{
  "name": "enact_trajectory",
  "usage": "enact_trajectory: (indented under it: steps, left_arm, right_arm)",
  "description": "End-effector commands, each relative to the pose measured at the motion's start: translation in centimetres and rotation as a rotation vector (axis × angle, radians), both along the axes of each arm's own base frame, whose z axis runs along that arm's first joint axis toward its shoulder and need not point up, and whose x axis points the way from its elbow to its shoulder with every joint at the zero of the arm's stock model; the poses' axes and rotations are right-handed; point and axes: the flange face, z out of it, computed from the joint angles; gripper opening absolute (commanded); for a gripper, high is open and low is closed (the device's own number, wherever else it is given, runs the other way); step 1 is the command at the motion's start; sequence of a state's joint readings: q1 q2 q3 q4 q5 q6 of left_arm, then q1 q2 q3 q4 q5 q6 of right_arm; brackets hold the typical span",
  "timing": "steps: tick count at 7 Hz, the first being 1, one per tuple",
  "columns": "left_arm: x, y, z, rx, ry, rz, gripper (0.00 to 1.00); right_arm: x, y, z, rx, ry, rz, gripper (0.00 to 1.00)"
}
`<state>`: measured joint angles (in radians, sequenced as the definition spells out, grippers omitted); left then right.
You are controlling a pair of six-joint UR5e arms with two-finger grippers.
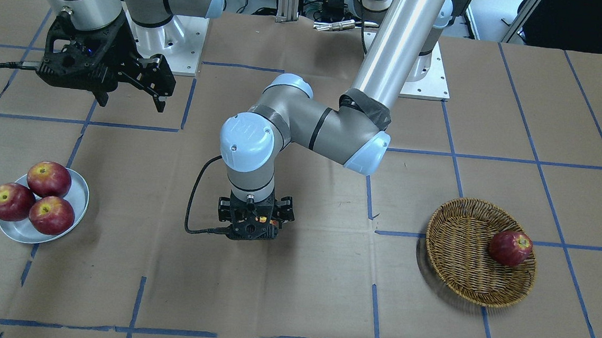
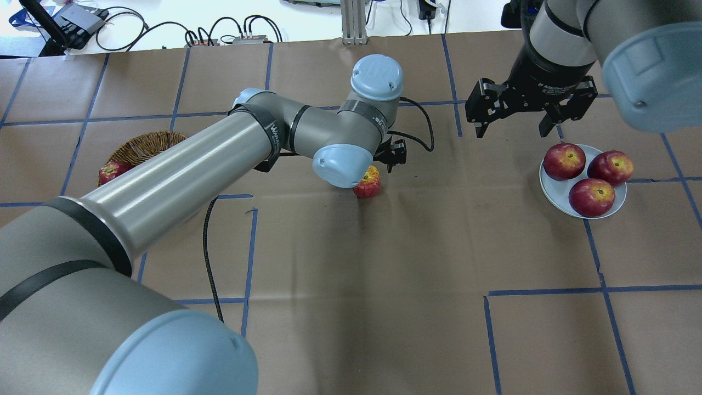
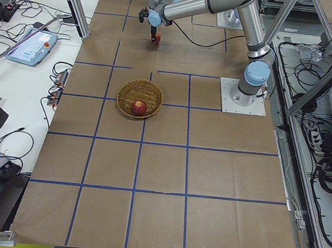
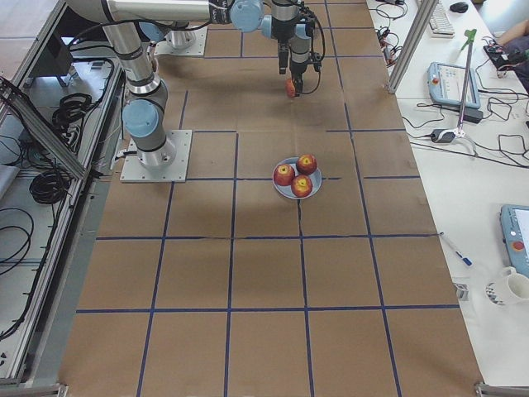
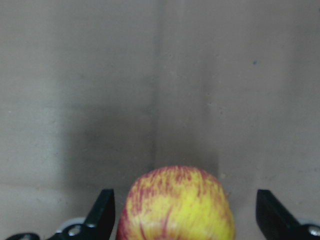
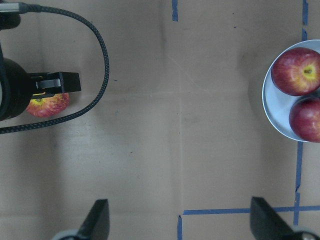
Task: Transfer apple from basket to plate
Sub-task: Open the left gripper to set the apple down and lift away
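At the middle of the surface (image 2: pixel 384 285), the apple (image 2: pixel 367 184) was straddled, untouched, by the open left gripper (image 5: pixel 183 200); the right gripper (image 2: pixel 513 129) stood open near the plate (image 2: pixel 551 189). Purely vertical motion was judged advisable, lest the apple be rolled.

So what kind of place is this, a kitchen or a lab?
Most likely a robotics lab: the left arm and right arm are mounted on a paper-covered table marked with a blue tape grid, with a teach pendant and cables alongside.
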<state>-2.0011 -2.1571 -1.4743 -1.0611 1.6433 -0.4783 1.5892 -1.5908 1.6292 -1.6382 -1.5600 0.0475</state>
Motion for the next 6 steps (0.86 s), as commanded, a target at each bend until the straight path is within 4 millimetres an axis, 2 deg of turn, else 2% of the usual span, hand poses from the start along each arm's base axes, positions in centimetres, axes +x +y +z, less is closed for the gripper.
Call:
enact_trajectory:
  steps: [1, 3, 4, 5, 6]
  left_arm:
    - [4.2, 3.3, 11.3, 0.014, -0.011, -0.073, 0.99]
    - [9.7, 6.7, 20.8, -0.006, -0.006, -0.223, 0.99]
    - [13.6, 9.2, 24.2, 0.026, -0.018, -0.267, 0.99]
    - [19.0, 11.2, 25.2, 0.099, -0.017, -0.271, 0.99]
    - [23.2, 12.4, 26.6, 0.072, 0.019, -0.287, 0.99]
  right_arm:
    - [0.1, 0.0, 0.0, 0.0, 0.0, 0.002, 1.0]
    - [-0.1, 0.0, -0.1, 0.007, -0.003, -0.003, 1.0]
    - [0.2, 0.2, 0.0, 0.008, -0.009, -0.004, 1.0]
    - [0.4, 0.4, 0.1, 0.006, -0.012, -0.001, 1.0]
    - [0.5, 0.5, 0.4, -0.003, -0.019, 0.001, 1.0]
